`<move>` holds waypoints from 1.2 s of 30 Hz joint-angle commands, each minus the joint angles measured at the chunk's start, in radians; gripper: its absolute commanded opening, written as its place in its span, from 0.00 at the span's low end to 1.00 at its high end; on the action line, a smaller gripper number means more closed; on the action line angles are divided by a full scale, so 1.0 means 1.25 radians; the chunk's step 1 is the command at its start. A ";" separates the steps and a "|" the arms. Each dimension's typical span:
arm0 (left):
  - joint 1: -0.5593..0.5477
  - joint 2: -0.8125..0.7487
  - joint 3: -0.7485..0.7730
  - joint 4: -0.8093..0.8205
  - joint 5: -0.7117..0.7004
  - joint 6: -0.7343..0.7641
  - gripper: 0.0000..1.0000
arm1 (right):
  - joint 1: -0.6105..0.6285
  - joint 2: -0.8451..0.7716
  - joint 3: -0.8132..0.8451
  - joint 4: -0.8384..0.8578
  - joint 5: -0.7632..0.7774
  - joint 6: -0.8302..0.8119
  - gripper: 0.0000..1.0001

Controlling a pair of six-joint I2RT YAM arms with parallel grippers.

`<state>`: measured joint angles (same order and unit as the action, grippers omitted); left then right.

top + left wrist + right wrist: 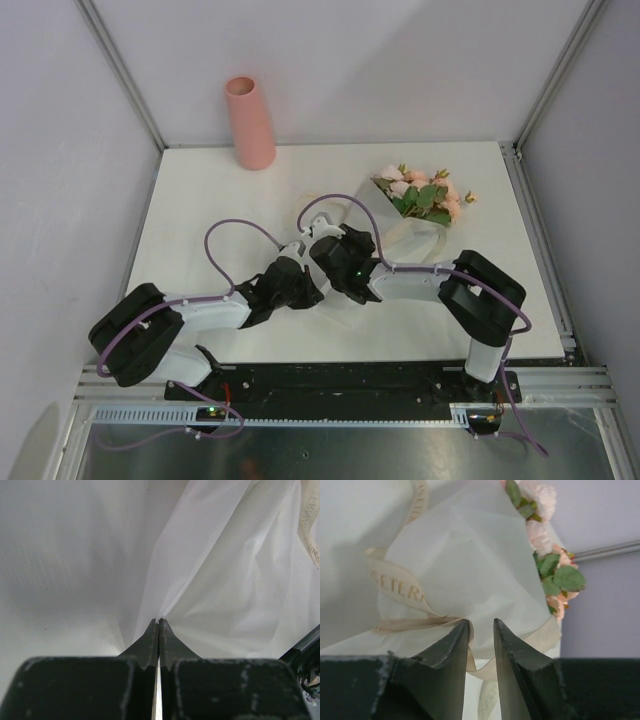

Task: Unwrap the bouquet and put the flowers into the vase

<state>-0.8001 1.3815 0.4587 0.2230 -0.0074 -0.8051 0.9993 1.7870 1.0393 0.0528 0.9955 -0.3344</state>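
Right gripper point(481, 621) up front, its dark fingers point(451, 645) a narrow gap apart and not clamped on anything. Cream ribbon point(400, 587) with printed letters crosses right at the left fingertip, and one strand runs behind the gap. Just past the tips rises the translucent white paper cone point(465, 560), creased and puffed out. Beyond it, up and to the right, pale pink roses point(540, 532) and round green leaves point(567, 577) poke from the cone's mouth.

Over to the left gripper point(159, 622): fingers pressed fully together. A fold of the white wrap runs straight into the tips, but whether it is nipped between them, I cannot tell.

From above, the bouquet point(415, 205) lies on its side on the white table point(200, 200). Its narrow end is at both grippers and the blooms point away to their right. Far beyond the grippers and off to their left, well apart, stands the salmon-pink vase point(252, 125).
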 commanded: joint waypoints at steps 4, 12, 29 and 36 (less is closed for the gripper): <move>-0.007 -0.012 -0.010 0.002 -0.015 -0.008 0.00 | -0.029 0.043 -0.002 0.297 0.152 -0.214 0.34; -0.006 -0.012 -0.013 0.001 -0.019 -0.008 0.00 | -0.081 0.039 -0.012 0.414 0.210 -0.306 0.46; -0.008 -0.010 -0.003 0.002 -0.013 -0.010 0.00 | -0.067 -0.012 0.031 -0.070 0.053 0.111 0.55; -0.009 -0.002 -0.006 0.002 -0.014 -0.018 0.00 | -0.131 -0.042 0.032 0.131 0.148 -0.087 0.53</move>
<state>-0.8021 1.3800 0.4580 0.2295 -0.0219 -0.8139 0.8711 1.7863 1.0420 0.0437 1.0756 -0.3088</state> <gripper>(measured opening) 0.005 0.536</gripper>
